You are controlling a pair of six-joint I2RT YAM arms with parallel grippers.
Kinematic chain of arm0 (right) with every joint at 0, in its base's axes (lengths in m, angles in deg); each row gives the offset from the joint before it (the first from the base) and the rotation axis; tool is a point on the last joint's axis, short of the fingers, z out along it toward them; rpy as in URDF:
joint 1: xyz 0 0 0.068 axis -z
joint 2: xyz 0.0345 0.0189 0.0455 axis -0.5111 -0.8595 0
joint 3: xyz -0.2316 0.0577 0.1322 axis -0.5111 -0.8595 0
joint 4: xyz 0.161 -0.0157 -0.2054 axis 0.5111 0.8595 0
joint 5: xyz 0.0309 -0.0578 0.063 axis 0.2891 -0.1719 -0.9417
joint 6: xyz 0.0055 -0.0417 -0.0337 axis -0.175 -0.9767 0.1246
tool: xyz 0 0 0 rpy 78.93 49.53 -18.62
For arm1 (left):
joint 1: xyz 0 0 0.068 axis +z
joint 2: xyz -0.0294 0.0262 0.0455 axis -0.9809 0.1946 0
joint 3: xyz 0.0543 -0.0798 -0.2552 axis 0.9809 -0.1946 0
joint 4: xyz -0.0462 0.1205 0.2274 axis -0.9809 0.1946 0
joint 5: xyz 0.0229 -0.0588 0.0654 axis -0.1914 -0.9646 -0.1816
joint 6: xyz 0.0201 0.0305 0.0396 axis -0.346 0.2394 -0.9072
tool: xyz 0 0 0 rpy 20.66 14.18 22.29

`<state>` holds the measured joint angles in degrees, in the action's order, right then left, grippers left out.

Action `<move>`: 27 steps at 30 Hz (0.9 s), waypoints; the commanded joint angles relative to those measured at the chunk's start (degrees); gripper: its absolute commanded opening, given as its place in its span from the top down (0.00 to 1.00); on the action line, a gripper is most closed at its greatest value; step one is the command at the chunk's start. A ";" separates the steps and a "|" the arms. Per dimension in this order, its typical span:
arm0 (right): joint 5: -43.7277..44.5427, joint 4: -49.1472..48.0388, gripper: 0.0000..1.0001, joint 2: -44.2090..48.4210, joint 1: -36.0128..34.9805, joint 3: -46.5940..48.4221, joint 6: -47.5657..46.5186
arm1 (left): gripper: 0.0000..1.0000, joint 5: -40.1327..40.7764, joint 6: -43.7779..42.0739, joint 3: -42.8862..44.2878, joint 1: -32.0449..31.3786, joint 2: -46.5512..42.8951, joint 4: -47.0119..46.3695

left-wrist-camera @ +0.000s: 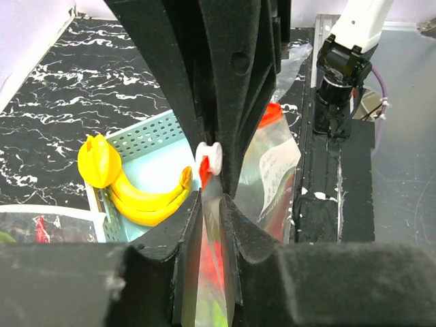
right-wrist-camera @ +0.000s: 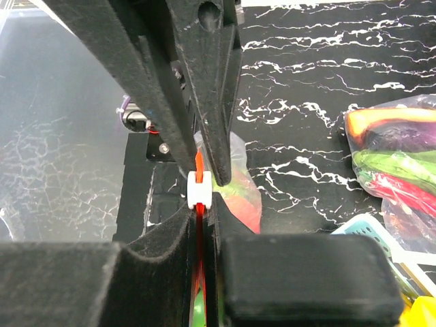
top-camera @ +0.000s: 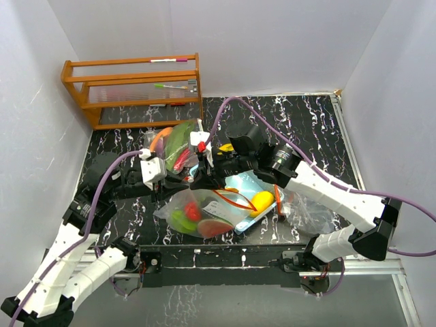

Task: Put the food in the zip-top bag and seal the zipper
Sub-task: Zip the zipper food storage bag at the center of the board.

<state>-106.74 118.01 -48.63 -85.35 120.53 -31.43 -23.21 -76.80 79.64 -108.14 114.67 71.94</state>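
The left jaws, slightly open, and the right jaws, closed, are both on the top edge of the zip-top bag, meeting nose to nose at its white slider above the middle of the black marbled surface. The bag slopes down toward the near edge with red and green food inside it, and yellow bananas lie in the light-blue basket just beside it. A second filled bag lies farther back.
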 commanded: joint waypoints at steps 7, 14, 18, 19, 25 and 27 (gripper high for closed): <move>1.94 -3.19 0.92 2.89 0.03 2.86 2.09 | 0.58 0.00 -2.56 4.74 0.12 -0.59 4.71; 0.76 -2.97 0.92 2.56 0.07 2.86 2.03 | 0.23 -1.18 -0.96 3.12 0.12 -0.02 2.04; 0.38 -2.73 0.92 2.47 0.03 2.91 1.72 | 0.26 -1.49 0.14 2.59 0.12 0.97 -0.61; 0.29 -2.73 0.92 2.47 0.07 2.87 1.64 | 0.27 -1.30 0.39 2.57 0.10 1.06 -1.18; 0.24 -2.95 0.92 2.47 0.03 2.71 1.50 | 0.43 -0.79 1.91 1.83 0.10 1.88 -3.96; 0.25 -2.98 0.92 2.56 0.03 2.64 1.50 | 0.56 -1.21 1.78 1.92 0.10 2.38 -3.52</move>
<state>-105.74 117.97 -48.63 -85.35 120.55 -30.09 -23.16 -75.56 81.70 -108.14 116.42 70.54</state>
